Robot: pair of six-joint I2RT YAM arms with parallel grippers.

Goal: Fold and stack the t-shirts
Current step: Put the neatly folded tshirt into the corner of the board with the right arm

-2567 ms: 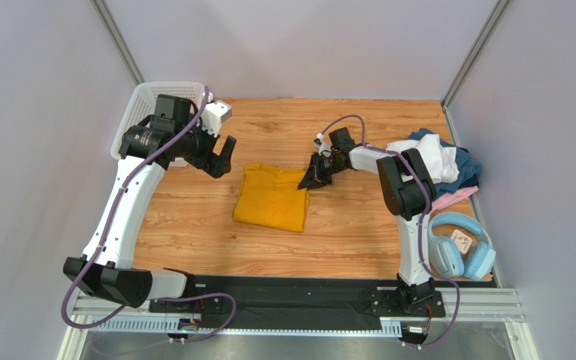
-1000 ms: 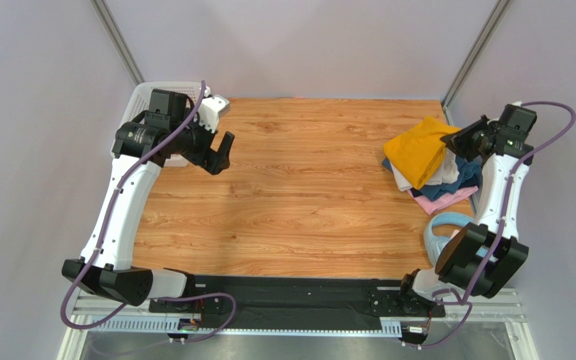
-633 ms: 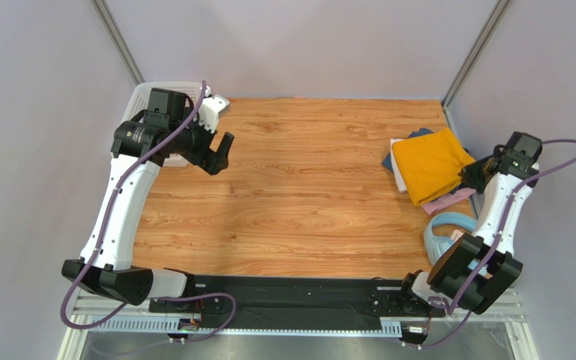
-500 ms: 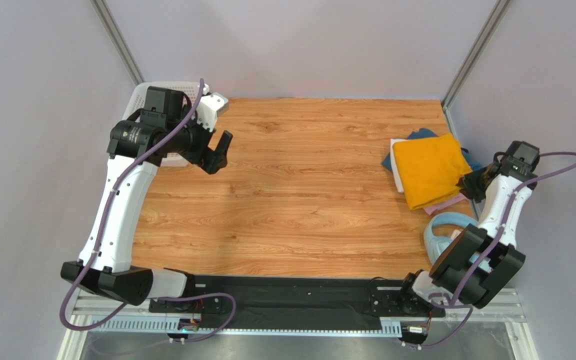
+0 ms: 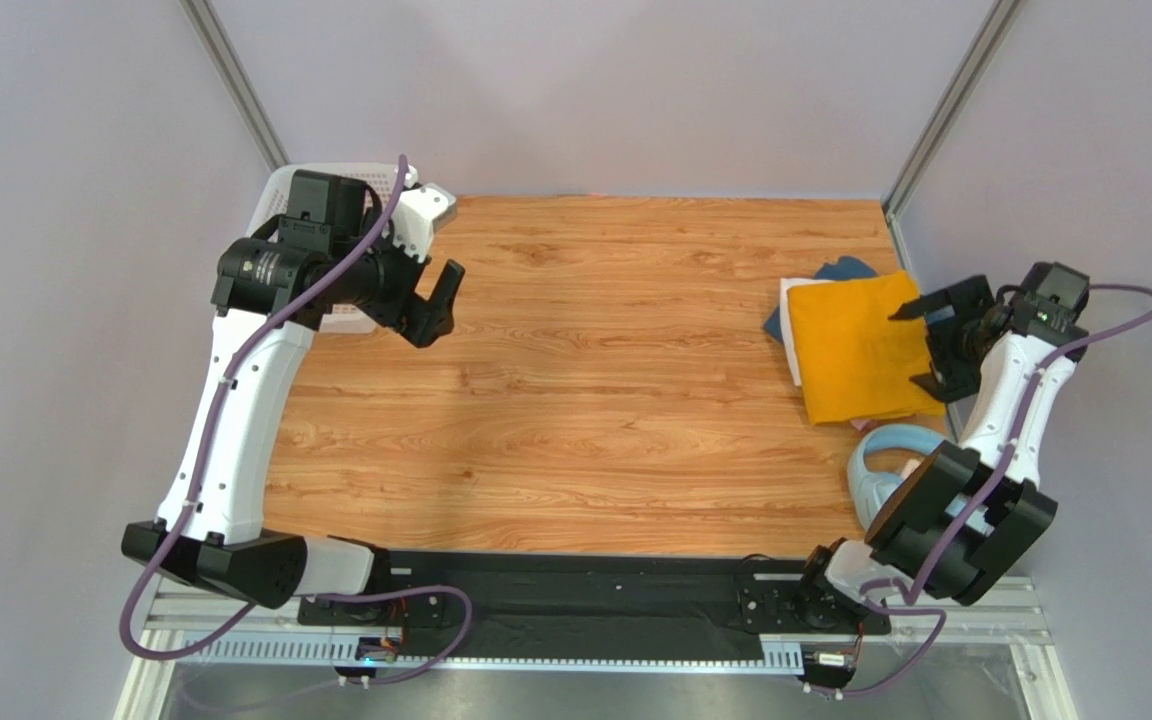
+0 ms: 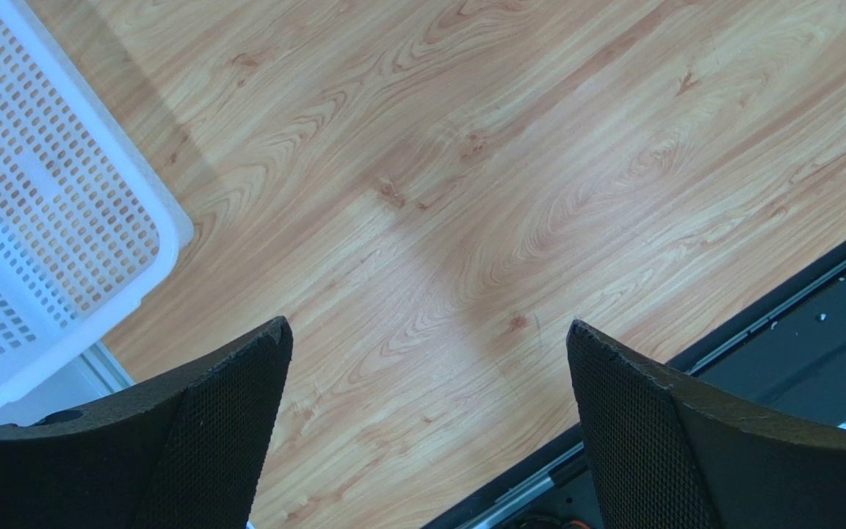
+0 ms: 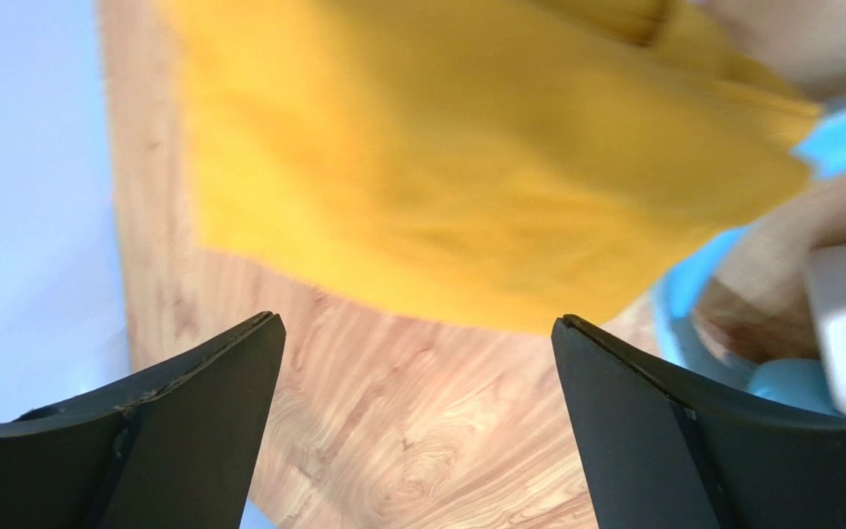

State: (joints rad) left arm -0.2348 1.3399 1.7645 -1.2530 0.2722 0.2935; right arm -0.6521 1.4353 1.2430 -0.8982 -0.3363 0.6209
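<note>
The mustard-yellow t-shirt lies folded on top of the pile of t-shirts at the table's right edge. A white edge and a dark blue corner of the shirts beneath stick out at its far left. My right gripper hovers open at the yellow shirt's right side, holding nothing. In the right wrist view the yellow shirt fills the top, beyond the spread right gripper. My left gripper hangs open over bare wood at the far left, also seen open in the left wrist view.
A white mesh basket stands in the back left corner, just beside the left gripper, and shows in the left wrist view. Light-blue headphones lie on the table just in front of the pile, close under the right arm.
My right gripper has opened and let go of the yellow shirt, which now lies flat on the pile. The left arm has hardly moved.
</note>
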